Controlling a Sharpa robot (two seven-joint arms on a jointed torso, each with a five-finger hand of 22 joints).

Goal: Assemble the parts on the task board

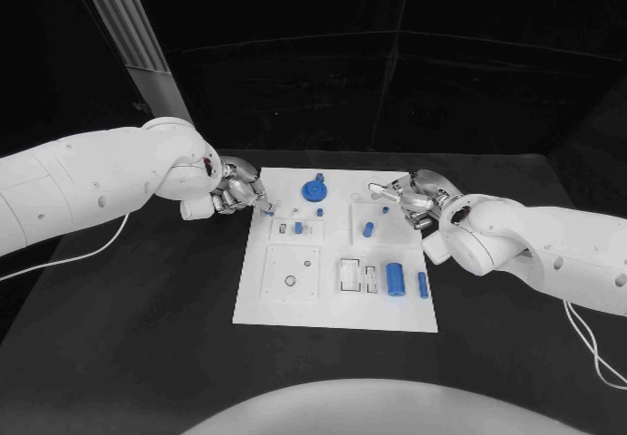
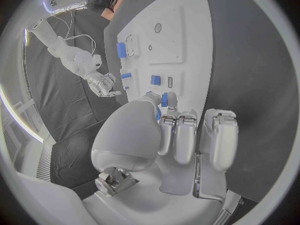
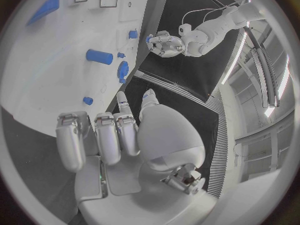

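The white task board (image 1: pixel 337 299) lies in the middle of the black table. On it are a blue gear (image 1: pixel 315 190) near its far edge, two blue cylinders (image 1: pixel 395 278) near its right edge, and small blue pieces (image 1: pixel 369 229) in its middle. My left hand (image 1: pixel 238 195) hovers at the board's far left edge and pinches a small blue part (image 2: pixel 164 100) between thumb and a finger. My right hand (image 1: pixel 411 195) hangs over the board's far right corner, thumb and one finger (image 3: pixel 122 104) stretched apart with nothing between them.
A grey ribbed pole (image 1: pixel 144 54) rises behind my left arm. A thin cable (image 1: pixel 79 256) trails over the table at the left. Bare black table lies in front of the board and on both sides.
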